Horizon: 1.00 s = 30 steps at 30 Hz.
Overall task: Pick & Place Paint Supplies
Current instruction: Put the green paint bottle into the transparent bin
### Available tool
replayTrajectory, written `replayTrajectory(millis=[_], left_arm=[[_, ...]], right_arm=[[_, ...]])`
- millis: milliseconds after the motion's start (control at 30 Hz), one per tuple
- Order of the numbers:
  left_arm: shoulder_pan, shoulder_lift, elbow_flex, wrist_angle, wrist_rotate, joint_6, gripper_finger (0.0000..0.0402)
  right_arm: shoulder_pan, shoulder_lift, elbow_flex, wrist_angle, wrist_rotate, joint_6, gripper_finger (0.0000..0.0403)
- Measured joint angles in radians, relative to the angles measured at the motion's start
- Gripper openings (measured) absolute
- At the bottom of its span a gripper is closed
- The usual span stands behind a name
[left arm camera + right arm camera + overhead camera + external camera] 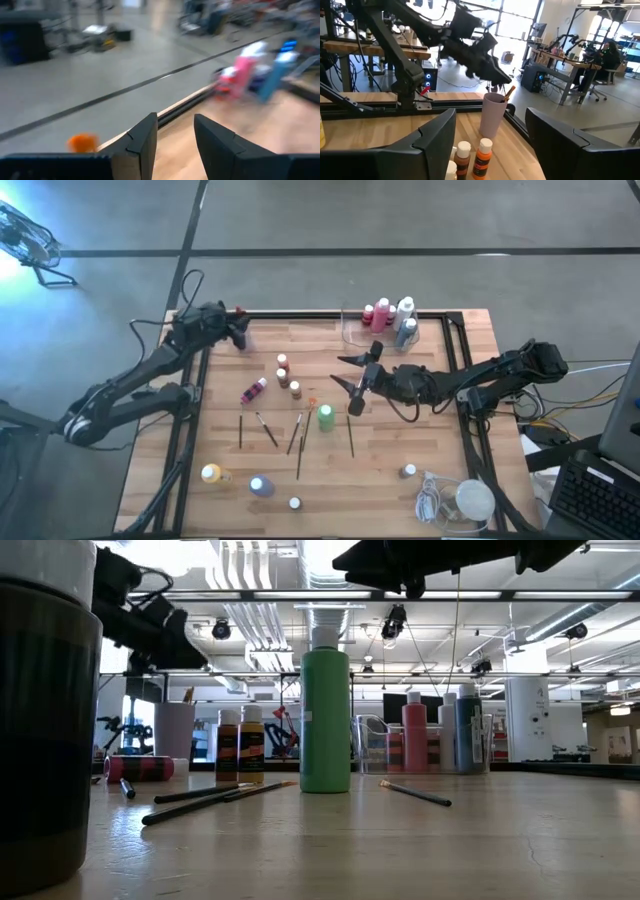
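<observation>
Above the table's far left corner you see the left gripper (241, 332), fingers slightly apart and empty, beside the purple cup (492, 115). Mid-table, the right gripper (352, 376) hovers with fingers spread, holding nothing. Below it you find the green bottle (325, 417), brown bottles (289, 378) and scattered paintbrushes (266, 428). Several bottles stand in the clear tray (352, 332).

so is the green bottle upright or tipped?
Upright. The green bottle stands on its base with the cap on top in the low view; from above only its top shows.
</observation>
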Motion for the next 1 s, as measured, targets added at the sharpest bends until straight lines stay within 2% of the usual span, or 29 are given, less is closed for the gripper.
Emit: replayTrajectory(millis=[233,367,533,633,833,1000], left_arm=[[-0.002,-0.071,0.01,0.038,0.296,-0.058,0.0135],[-0.008,-0.083,0.008,0.061,0.4,-0.096,0.0135],[-0.056,-0.082,0.007,0.076,0.42,-0.102,0.0135],[-0.1,-0.083,0.007,0.097,0.42,-0.094,0.0135],[-0.201,-0.082,0.006,0.106,0.423,-0.07,0.0135],[-0.273,-0.082,0.006,0.106,0.423,-0.043,0.0135]], right_arm=[[0.014,-0.012,0.0,-0.049,-0.005,0.007,0.026],[0.033,-0.047,0.024,-0.248,-0.011,0.103,0.026],[0.069,-0.054,0.134,-0.628,-0.008,0.279,0.0243],[0.11,-0.032,0.19,-0.769,-0.01,0.343,0.0233],[0.225,0.007,0.26,-0.906,-0.012,0.417,0.022],[0.29,0.013,0.271,-0.908,-0.011,0.451,0.0224]])
